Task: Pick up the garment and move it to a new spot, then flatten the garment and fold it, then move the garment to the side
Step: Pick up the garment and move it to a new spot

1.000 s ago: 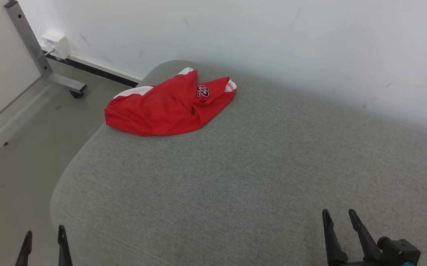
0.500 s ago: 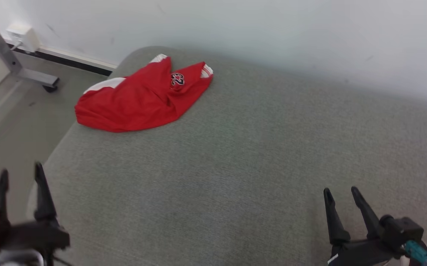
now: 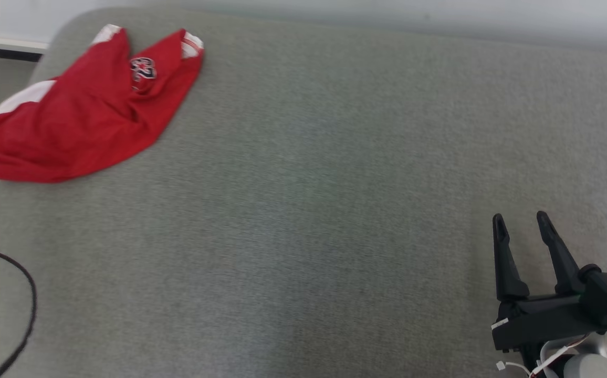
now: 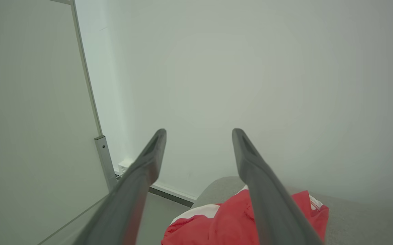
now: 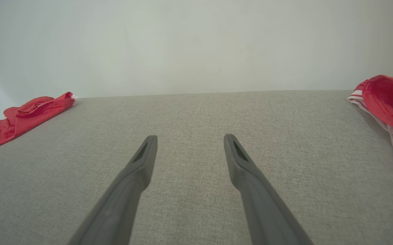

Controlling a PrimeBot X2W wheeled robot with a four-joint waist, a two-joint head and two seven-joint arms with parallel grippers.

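Nothing is done yet: the red garment (image 3: pixel 77 121) lies crumpled at the far left corner of the grey cushion (image 3: pixel 309 210), untouched. The left gripper (image 4: pixel 199 131) and right gripper (image 3: pixel 520 217) both stand released and empty; pickup, flattening, folding remain.

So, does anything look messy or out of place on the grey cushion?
Yes: the red garment lies bunched and creased, not flat, at the far left corner of the cushion, by its edge. Nothing looks spilled or damaged.

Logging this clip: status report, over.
Left tool open, empty. Right tool open, over grey cushion. Red jersey crumpled at cushion's far-left corner, untouched. Another red striped cloth off right.
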